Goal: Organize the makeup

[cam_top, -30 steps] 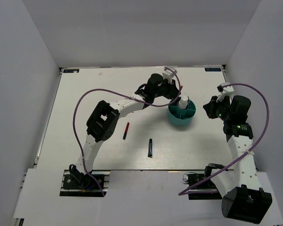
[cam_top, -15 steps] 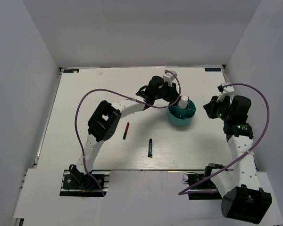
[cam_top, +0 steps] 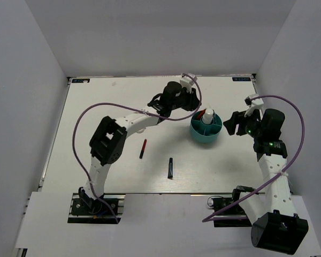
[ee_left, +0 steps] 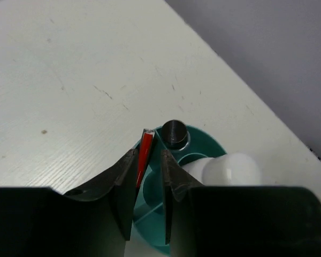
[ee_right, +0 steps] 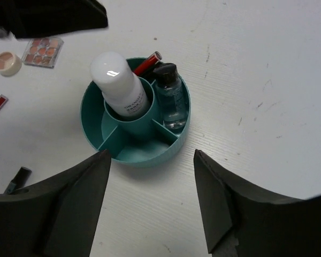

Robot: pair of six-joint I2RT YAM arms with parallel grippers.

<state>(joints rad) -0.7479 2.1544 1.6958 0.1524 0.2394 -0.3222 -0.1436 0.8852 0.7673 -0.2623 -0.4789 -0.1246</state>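
The teal tub holds a white bottle, a dark-capped clear bottle and a slim red tube that leans on its far rim. My left gripper hangs just over that rim, narrowly open. The red tube is clear of both its fingers. Just right of the tub, my right gripper is wide open and holds nothing. A red-and-black tube and a black tube lie on the table.
A square pink-toned palette and a round beige compact lie on the table left of the tub, under the left arm. White walls close in the table at the back and on both sides.
The left jaws have parted from the red tube, which now leans in the tub, and the left arm has drawn back a little. The right jaws have swung wide open.
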